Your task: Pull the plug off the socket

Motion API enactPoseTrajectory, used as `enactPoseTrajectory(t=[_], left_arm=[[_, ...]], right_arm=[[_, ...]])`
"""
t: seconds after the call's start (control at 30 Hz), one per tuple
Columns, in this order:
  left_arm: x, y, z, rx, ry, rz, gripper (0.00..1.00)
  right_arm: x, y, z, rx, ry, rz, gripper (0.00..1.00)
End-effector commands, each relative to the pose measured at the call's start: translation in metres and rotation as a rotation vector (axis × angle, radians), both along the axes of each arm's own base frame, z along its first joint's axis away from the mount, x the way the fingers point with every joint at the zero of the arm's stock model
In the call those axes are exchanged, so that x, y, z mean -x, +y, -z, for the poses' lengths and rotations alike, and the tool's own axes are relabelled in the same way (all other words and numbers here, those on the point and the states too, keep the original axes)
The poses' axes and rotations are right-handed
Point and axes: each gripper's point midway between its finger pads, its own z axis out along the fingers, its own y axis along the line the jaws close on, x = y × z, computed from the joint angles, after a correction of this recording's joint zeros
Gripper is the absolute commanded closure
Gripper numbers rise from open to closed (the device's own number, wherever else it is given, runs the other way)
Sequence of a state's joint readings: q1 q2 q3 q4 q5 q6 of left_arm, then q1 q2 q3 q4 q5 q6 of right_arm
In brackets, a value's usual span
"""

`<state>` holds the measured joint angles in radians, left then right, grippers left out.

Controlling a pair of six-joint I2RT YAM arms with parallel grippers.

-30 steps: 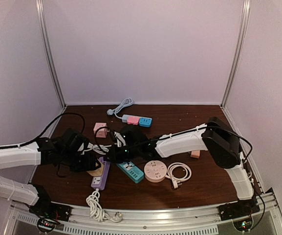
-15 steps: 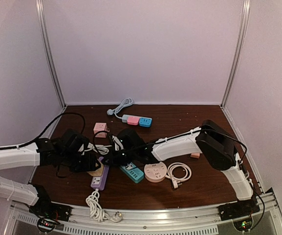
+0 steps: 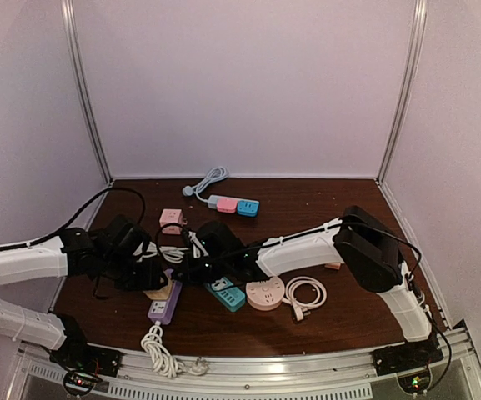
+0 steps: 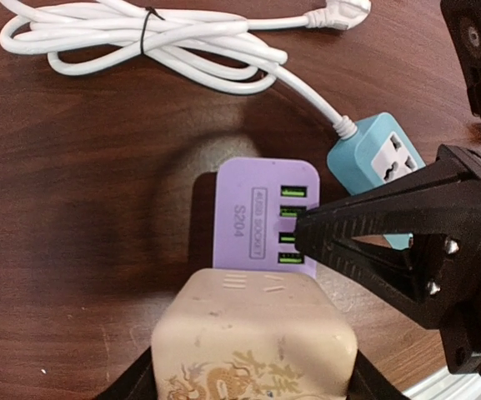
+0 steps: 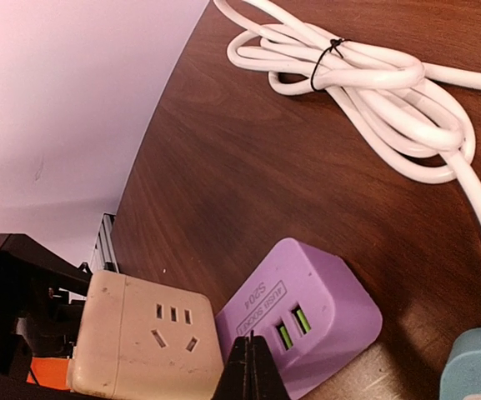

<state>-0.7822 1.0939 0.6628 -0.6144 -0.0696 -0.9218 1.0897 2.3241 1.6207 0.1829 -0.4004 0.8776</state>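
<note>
Dark wood table (image 3: 307,200) | cream dragon-printed plug (image 4: 257,342) | seemingly seated in purple socket (image 4: 248,208)

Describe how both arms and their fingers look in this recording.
The left arm and the right arm both have smooth white link shells, bulky black joint housings and thin black cables looping loosely alongside. The right arm's fingers are black triangular frames with open cut-outs and small silver screw heads.

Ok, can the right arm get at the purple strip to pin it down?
Probably yes: the right gripper, tips closed, sits at the purple strip by its USB ports, beside the beige adapter that the left gripper clamps, with nothing between.
</note>
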Motion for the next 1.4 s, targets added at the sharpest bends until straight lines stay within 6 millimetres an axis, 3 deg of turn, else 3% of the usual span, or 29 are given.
enactPoseTrajectory(t=[0.0,0.37,0.73,1.03,1.37], left_arm=[[-0.026,-0.026,-0.038,0.099,-0.083,0.02,0.8],[-0.032,-0.032,-0.017,0.157,0.037,0.068,0.8],[-0.035,-0.02,-0.024,0.187,0.026,0.051,0.8],[-0.038,-0.017,-0.006,0.247,0.075,0.039,0.8],[-0.045,-0.006,-0.021,0.242,0.028,0.021,0.81]], right_arm=[[0.004,-0.028,0.064,0.208,0.021,0.025,1.0],[0.007,-0.028,0.072,0.248,-0.016,0.004,1.0],[0.007,-0.031,0.083,0.272,-0.022,0.008,1.0],[0.015,-0.035,0.087,0.328,-0.054,-0.008,1.0],[0.016,-0.042,0.098,0.365,-0.051,-0.002,1.0]])
